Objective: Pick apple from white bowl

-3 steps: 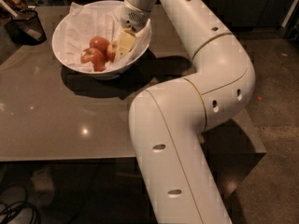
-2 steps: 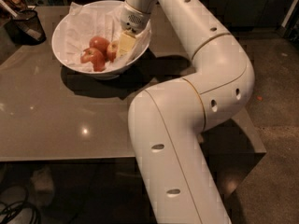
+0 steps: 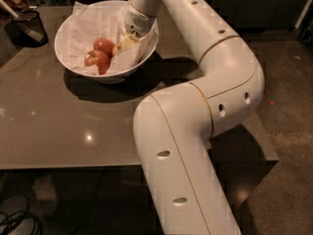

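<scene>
Gripper [image 3: 126, 42] is dipped down into the white bowl [image 3: 62, 53] since the apple [image 3: 117, 47] sits right at its tip, with two redder apples [image 3: 100, 53] just left. Can't tell if it's pinching.

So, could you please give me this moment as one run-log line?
stage: pick under way | gripper: down inside white bowl, right side, beside two red apples | apples: lying on paper lining, none lifted

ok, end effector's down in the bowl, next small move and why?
Probably nudge the end effector toward the middle of the white bowl, onto the nearer red apple: it sits low by the bowl's right wall, tip just beside that apple.
</scene>
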{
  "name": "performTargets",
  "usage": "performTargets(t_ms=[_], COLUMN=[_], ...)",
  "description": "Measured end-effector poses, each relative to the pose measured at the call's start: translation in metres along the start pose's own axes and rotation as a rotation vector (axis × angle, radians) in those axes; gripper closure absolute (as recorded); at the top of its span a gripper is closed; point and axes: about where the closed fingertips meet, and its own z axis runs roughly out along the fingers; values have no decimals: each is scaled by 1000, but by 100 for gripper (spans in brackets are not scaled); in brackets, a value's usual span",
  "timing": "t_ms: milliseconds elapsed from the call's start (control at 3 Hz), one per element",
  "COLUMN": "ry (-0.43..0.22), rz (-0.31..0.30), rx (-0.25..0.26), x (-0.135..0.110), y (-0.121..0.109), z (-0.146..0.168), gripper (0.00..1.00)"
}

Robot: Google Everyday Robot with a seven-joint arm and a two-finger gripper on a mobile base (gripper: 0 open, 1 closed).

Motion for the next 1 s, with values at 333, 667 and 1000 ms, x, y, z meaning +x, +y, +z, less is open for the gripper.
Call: performTargets(t_ms=[333, 667, 1000], ry=[-14, -24, -21], rz=[1, 1, 5], rx=[18, 30, 63], x=[-4, -8, -11], y=[-6, -11, -13], z=[4, 8, 0], gripper=[64, 87, 100])
